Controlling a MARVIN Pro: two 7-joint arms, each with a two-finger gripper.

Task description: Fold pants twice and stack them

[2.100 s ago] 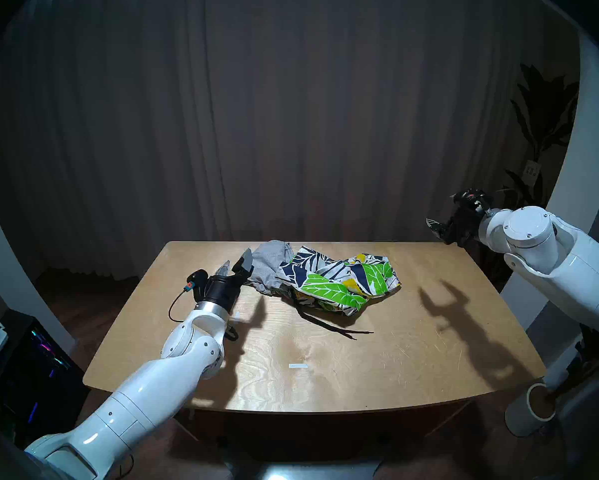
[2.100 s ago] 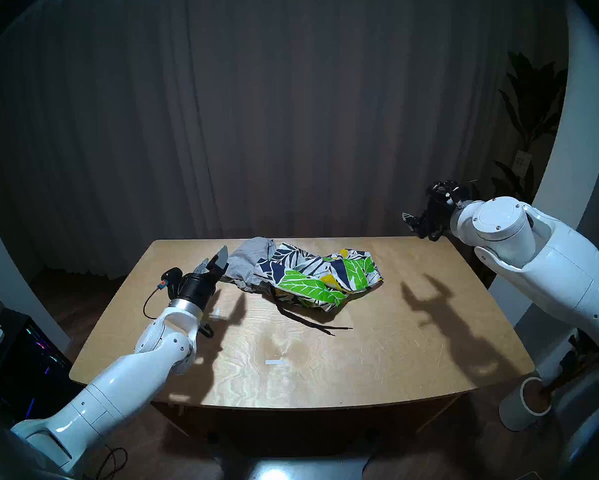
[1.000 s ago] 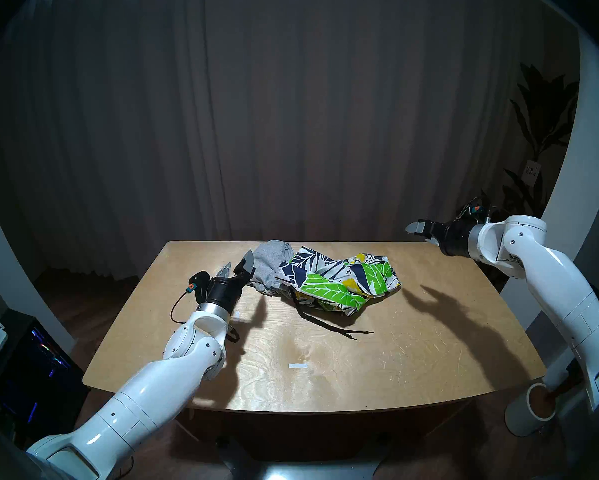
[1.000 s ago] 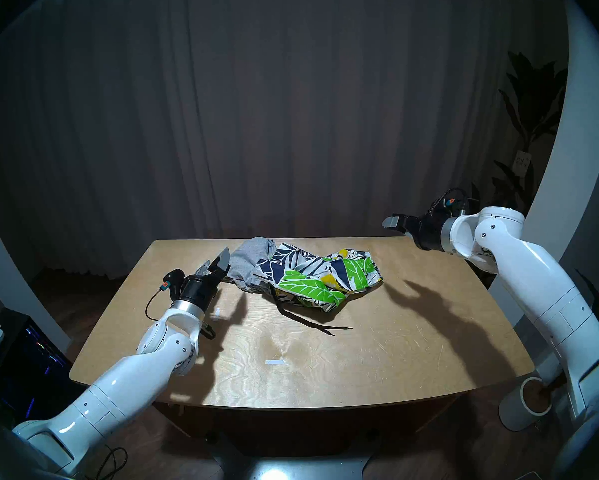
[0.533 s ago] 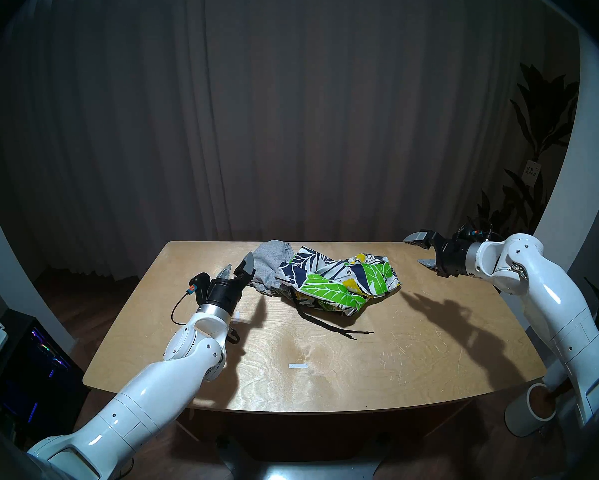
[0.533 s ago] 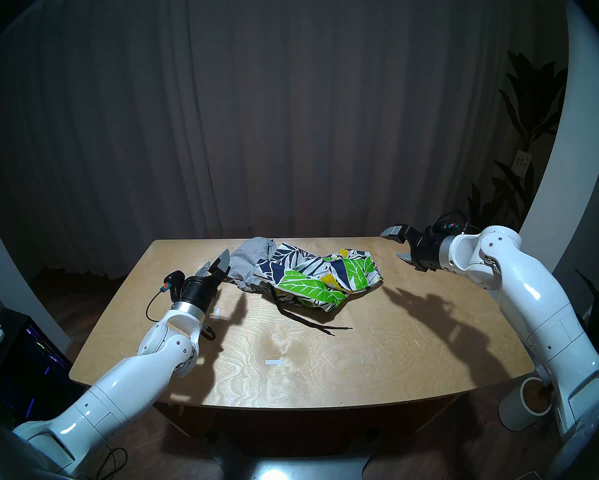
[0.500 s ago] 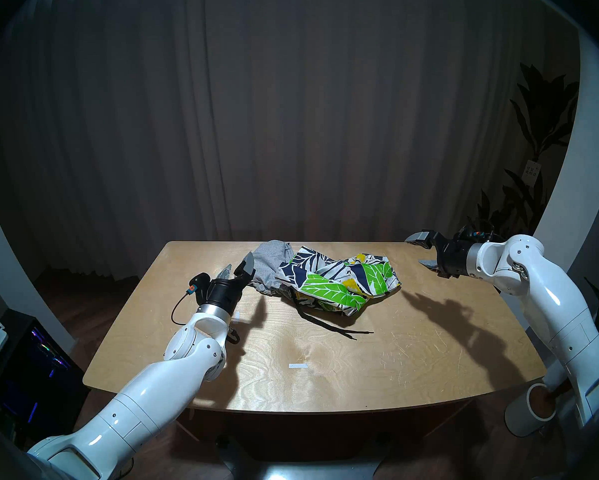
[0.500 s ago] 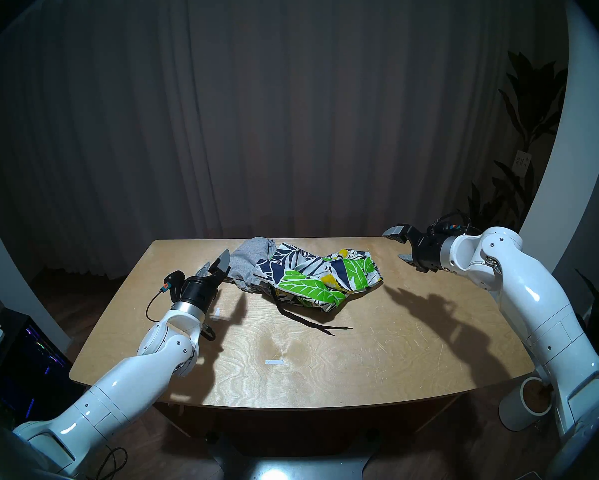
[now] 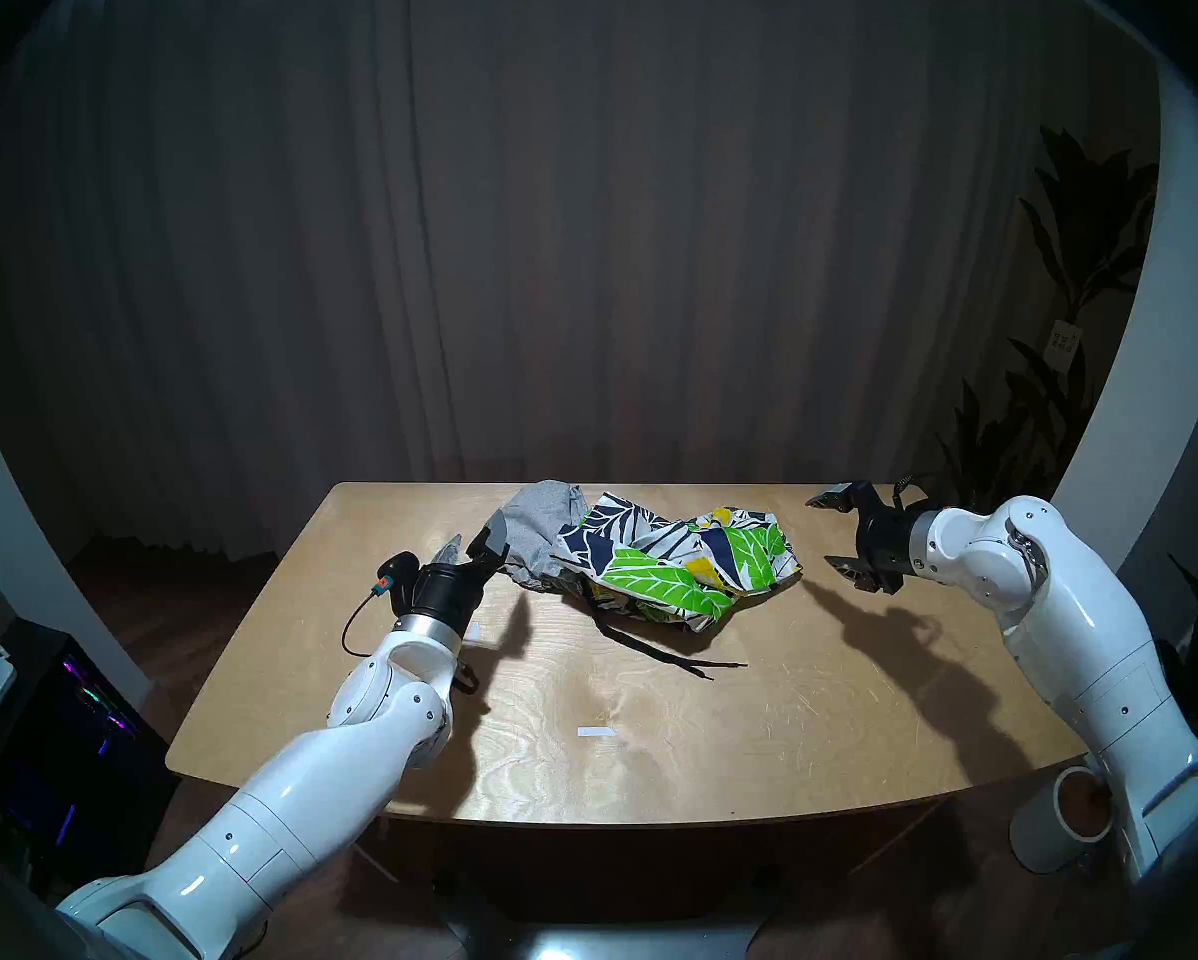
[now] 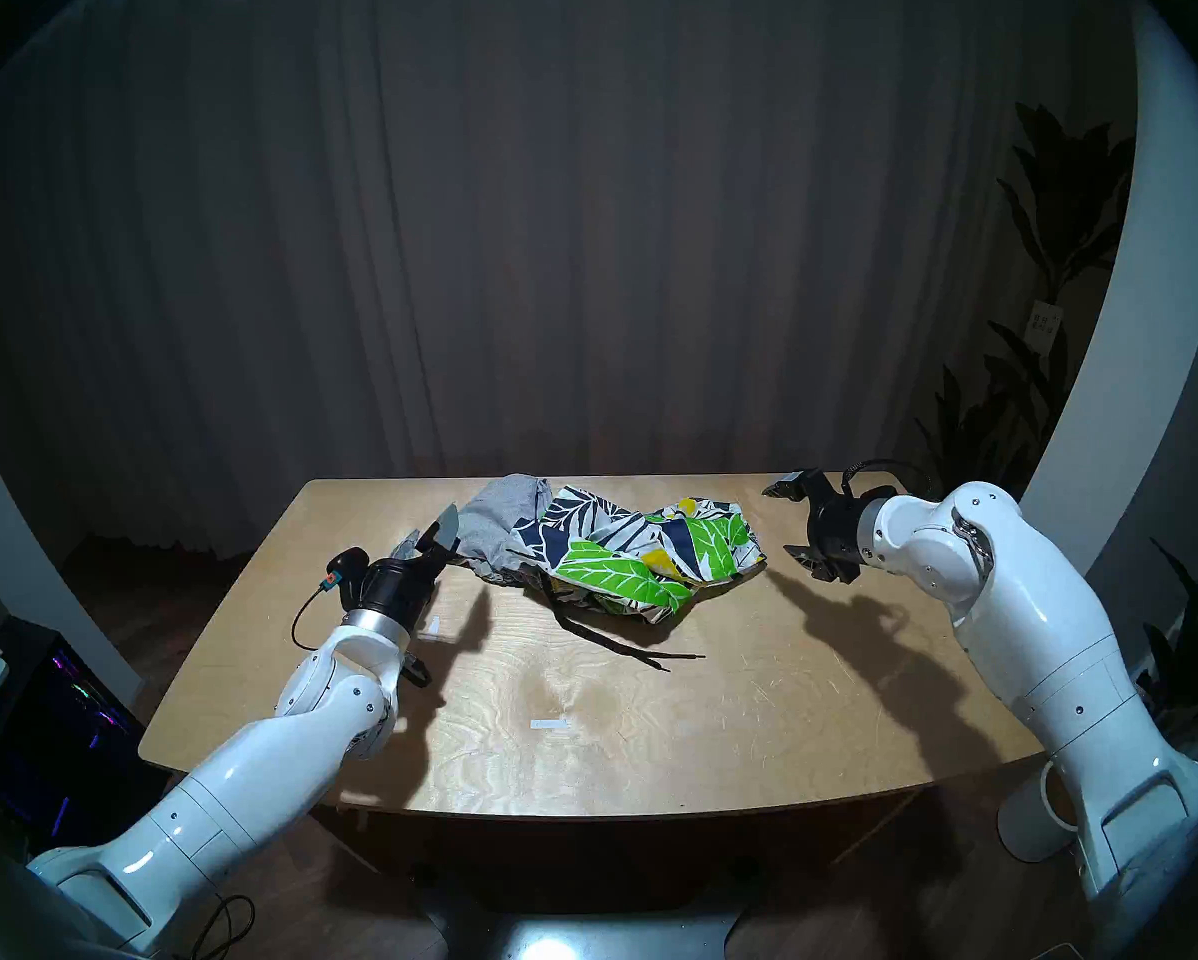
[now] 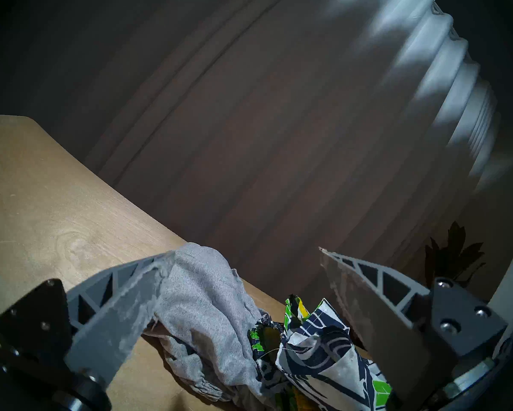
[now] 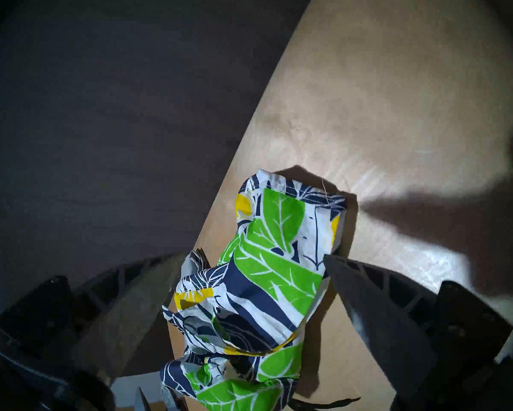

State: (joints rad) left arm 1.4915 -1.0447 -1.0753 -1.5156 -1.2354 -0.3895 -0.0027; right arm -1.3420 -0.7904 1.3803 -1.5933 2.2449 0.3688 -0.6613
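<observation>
Both shorts lie crumpled together at the far middle of the surface (image 9: 651, 744), grey shorts (image 9: 537, 522) partly under floral shorts (image 9: 679, 557). Left hand (image 9: 471, 536), released, flanks the grey edge; right hand (image 9: 833, 530), released, faces the floral end, probably to pull them apart.

- The left gripper (image 11: 243, 254) was open, its two grey ribbed fingers (image 11: 121, 309) spread wide at the bottom corners
- Crumpled grey shorts (image 11: 202, 306) lay between them on a wooden table (image 11: 41, 211), below the left finger
- Leaf-print shorts (image 11: 314, 351) bunched against the grey pair
- A dark curtain (image 11: 249, 119) hung behind
</observation>
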